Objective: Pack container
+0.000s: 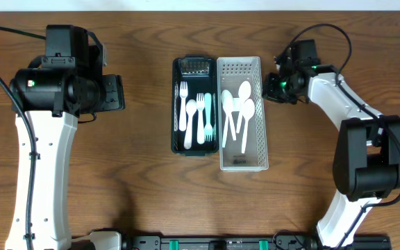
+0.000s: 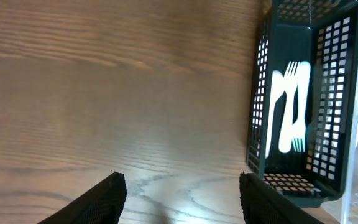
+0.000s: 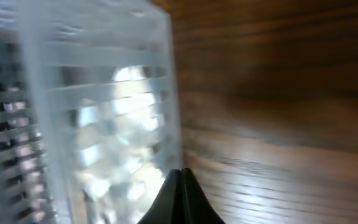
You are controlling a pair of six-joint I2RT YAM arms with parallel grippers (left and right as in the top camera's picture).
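A dark green basket (image 1: 177, 111) holds several white forks (image 1: 194, 114). A white basket (image 1: 262, 132) beside it on the right holds white spoons (image 1: 237, 111). My left gripper (image 2: 182, 193) is open and empty over bare wood, left of the green basket (image 2: 257, 124). My right gripper (image 3: 180, 180) is shut with nothing between its fingers, right next to the white basket's wall (image 3: 104, 112); in the overhead view it is by the basket's upper right side (image 1: 273, 87).
The two baskets stand side by side in the middle of the wooden table (image 1: 117, 167). The left arm (image 1: 44, 139) runs along the left side, the right arm (image 1: 353, 132) along the right.
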